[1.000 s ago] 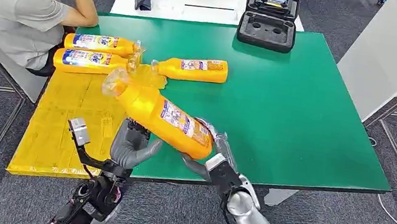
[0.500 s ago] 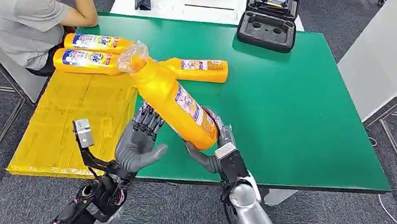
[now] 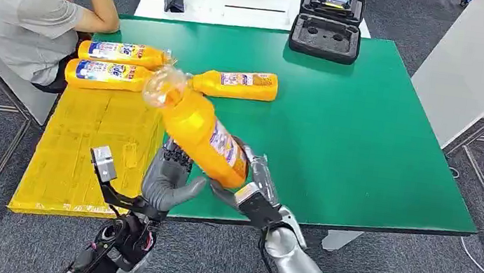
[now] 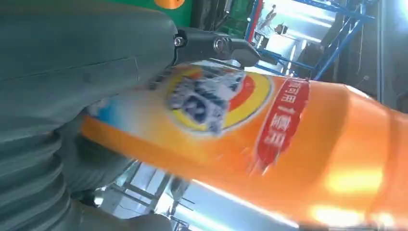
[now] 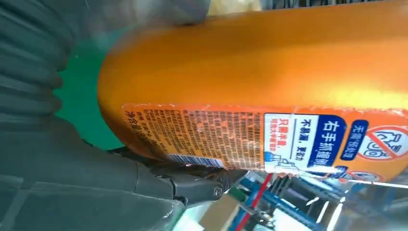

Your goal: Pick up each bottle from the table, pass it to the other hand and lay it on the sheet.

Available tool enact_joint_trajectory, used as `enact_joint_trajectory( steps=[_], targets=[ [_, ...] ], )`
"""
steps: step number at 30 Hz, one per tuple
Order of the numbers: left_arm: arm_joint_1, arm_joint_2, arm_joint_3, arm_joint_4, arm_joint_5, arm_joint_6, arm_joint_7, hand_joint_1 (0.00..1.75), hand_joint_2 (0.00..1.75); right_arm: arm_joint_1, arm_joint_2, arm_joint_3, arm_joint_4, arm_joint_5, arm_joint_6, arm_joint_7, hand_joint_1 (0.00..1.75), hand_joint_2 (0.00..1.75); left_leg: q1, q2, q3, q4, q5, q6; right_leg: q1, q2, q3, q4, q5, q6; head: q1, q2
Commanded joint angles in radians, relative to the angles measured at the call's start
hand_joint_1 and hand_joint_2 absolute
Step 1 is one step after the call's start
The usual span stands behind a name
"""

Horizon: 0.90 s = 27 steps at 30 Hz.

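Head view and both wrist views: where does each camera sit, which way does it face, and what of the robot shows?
Head view: high on the body, facing forward and down at the green table; both arms enter from below, the right hand gripping the held bottle, the left hand beside it.
Left wrist view: close behind the left hand, facing the held bottle's front label.
Right wrist view: close behind the right hand, facing its back label.
Shared: all three show the held bottle.
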Motion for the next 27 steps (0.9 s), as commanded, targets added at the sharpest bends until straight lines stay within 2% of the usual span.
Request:
enact_joint_trajectory(
  steps=[1, 10, 14, 21, 27],
  targets=[
    [-0.059, -0.005, -0.026, 0.072, 0.008, -0.002, 0.025, 0.0, 1.75, -0.057, -0.008, 0.168, 0.087, 0.004, -0.024, 0.004, 1.75, 1.75, 0.0, 0.0, 0.002, -0.001, -0.001, 0.0, 0.0, 0.0, 0.002, -0.001, -0.001, 0.0, 0.0, 0.0],
    [-0.056, 0.003, -0.014, 0.077, 0.008, 0.002, 0.025, 0.0, 1.75, -0.063, -0.007, 0.181, 0.071, -0.031, -0.009, 0.004, 1.75, 1.75, -0.001, 0.0, 0.006, -0.001, -0.002, 0.0, 0.0, -0.002, 0.006, -0.001, -0.002, 0.0, 0.0, 0.0],
    [-0.049, 0.006, -0.013, 0.075, 0.003, 0.007, 0.022, 0.0, 1.75, -0.049, 0.001, 0.109, 0.05, -0.111, 0.046, 0.004, 1.75, 1.75, 0.0, 0.0, 0.003, -0.001, -0.001, 0.0, 0.0, -0.001, 0.003, -0.001, -0.001, 0.0, 0.0, 0.0],
    [-0.041, 0.009, -0.019, 0.065, -0.008, 0.014, 0.019, 0.0, 1.75, -0.048, 0.004, 0.038, 0.049, -0.102, 0.029, 0.004, 1.75, 1.75, -0.001, 0.0, 0.003, -0.001, -0.001, 0.0, 0.0, -0.001, 0.003, -0.001, -0.001, 0.0, 0.0, 0.0],
    [-0.041, 0.009, -0.022, 0.064, -0.01, 0.015, 0.018, 0.0, 1.75, -0.048, 0.003, 0.033, 0.053, -0.099, 0.026, 0.004, 1.75, 1.75, -0.001, 0.0, 0.003, -0.001, -0.001, 0.0, 0.0, -0.001, 0.003, -0.001, -0.001, 0.0, 0.0, 0.0]
  ],
)
